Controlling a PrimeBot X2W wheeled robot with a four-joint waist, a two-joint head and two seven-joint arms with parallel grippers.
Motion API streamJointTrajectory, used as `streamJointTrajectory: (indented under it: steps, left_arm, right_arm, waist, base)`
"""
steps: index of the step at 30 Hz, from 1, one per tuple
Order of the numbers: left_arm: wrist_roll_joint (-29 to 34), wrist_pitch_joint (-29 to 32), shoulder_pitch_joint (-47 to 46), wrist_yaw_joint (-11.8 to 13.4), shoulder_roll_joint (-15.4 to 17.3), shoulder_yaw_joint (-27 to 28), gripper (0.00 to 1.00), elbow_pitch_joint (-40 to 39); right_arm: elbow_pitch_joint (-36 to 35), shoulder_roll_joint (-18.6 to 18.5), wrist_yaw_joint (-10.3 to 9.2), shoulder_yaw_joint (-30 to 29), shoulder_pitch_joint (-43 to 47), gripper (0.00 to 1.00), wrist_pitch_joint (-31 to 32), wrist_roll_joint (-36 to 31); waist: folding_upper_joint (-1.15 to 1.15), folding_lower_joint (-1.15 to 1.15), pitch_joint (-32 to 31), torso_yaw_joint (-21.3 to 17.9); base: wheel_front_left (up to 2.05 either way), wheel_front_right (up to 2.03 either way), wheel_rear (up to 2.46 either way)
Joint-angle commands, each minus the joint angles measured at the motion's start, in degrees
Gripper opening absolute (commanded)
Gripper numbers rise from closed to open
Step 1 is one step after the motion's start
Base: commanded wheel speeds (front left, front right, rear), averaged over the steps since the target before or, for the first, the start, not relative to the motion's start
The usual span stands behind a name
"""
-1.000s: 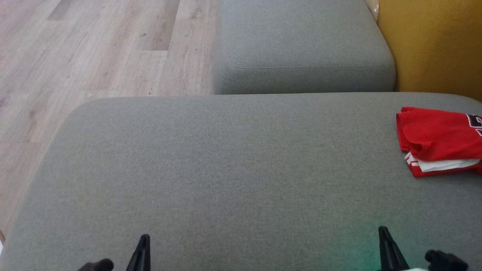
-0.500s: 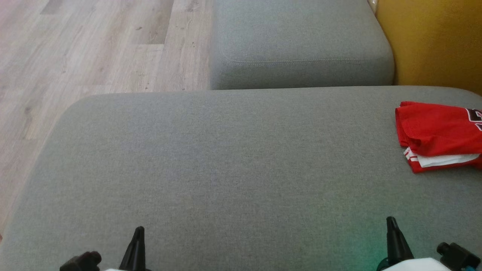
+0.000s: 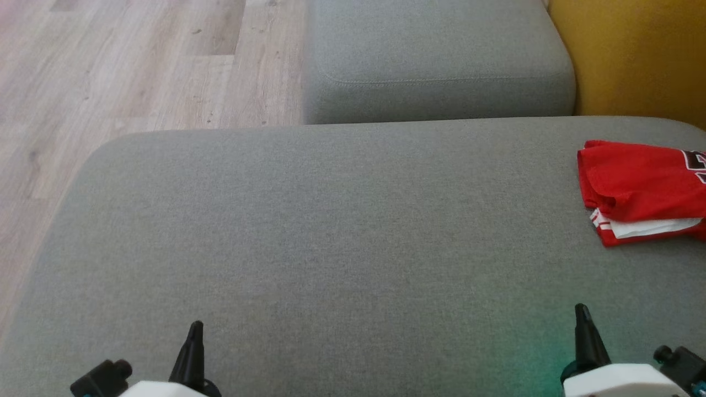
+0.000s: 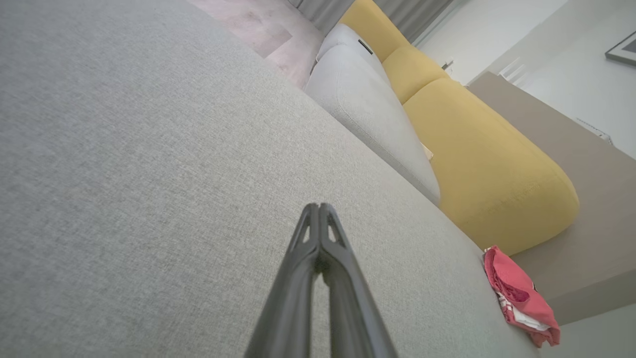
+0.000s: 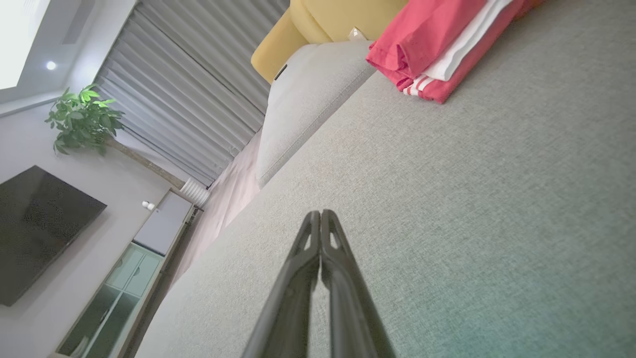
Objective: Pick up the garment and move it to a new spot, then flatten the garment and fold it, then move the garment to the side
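The garment (image 3: pixel 642 190) is red with white trim, folded into a compact stack at the right edge of the big grey cushion (image 3: pixel 342 231). It also lies at the lower right of the left wrist view (image 4: pixel 519 298) and at the top of the right wrist view (image 5: pixel 437 47). My left gripper (image 3: pixel 194 330) is at the lower left of the head view, shut and empty, its tips pressed together (image 4: pixel 318 206). At the lower right my right gripper (image 3: pixel 581 312) is also shut on nothing (image 5: pixel 320 214). Both hover over the cushion's near part, well away from the garment.
A second grey cushion (image 3: pixel 436 60) adjoins the far side, with a yellow backrest (image 3: pixel 634 55) to the right. Wooden floor (image 3: pixel 110 82) lies left of the cushions. The right wrist view takes in a potted plant (image 5: pixel 84 119), a television (image 5: pixel 35 228) and grey curtains (image 5: pixel 189 94).
The head camera has tilted, so the whole scene sits a little higher in the picture. Both grippers show further up from the bottom edge, still shut. The garment lies as before.
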Motion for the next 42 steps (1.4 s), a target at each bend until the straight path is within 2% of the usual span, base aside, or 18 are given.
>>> streamJointTrajectory:
  steps: [1,42]
  left_arm:
    - [-1.9,0.3,-4.0,-0.4,0.8,1.7,0.0,-1.6]
    - [-29.5,6.8,-11.5,-3.6,0.9,7.5,0.0,1.0]
  right_arm:
    - [-2.2,-0.5,0.18,-0.1,-3.5,0.0,0.6,1.9]
    - [-3.7,-0.6,0.31,-4.0,-9.2,0.0,7.2,27.1]
  waist:
    - [0.0,-0.01,0.1,-0.1]
    - [0.0,-0.01,3.6,-1.7]
  base:
    - [0.0,0.0,0.0]
    - [0.0,0.0,0.0]
